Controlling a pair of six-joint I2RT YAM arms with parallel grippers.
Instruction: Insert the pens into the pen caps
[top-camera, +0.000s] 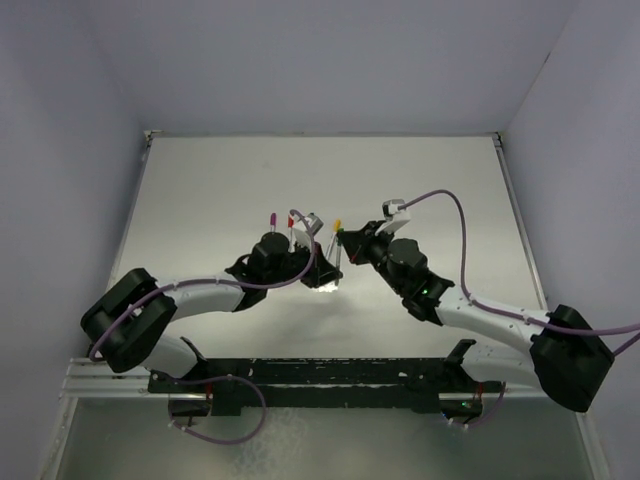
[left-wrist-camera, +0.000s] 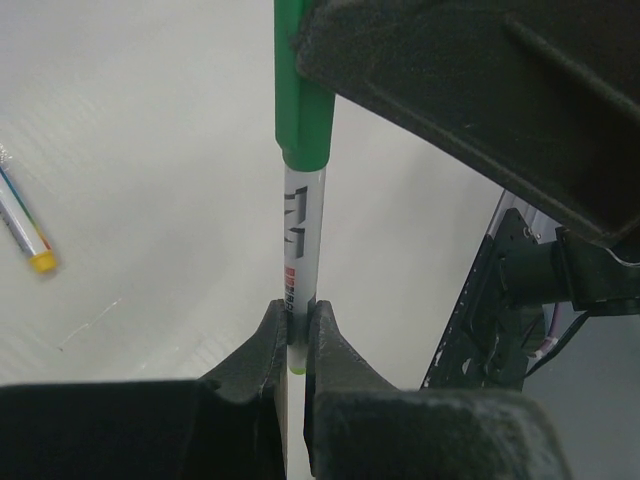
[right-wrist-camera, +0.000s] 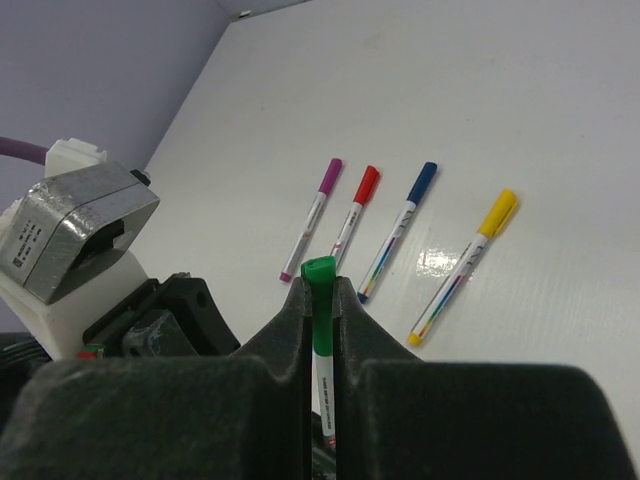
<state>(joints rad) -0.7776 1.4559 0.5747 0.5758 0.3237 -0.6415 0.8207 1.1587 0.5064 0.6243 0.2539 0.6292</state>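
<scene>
One green-tipped pen is held between both grippers in mid-air above the table. My left gripper is shut on the white barrel near its tail end. My right gripper is shut on the green pen cap, which sits over the pen's tip; the cap also shows at the top of the left wrist view. From above, the two grippers meet at the table's middle. Capped pens lie in a row behind: purple, red, blue, yellow.
The pale table is walled at the back and both sides. The left wrist camera housing stands close to my right fingers. The arms' black base rail runs along the near edge.
</scene>
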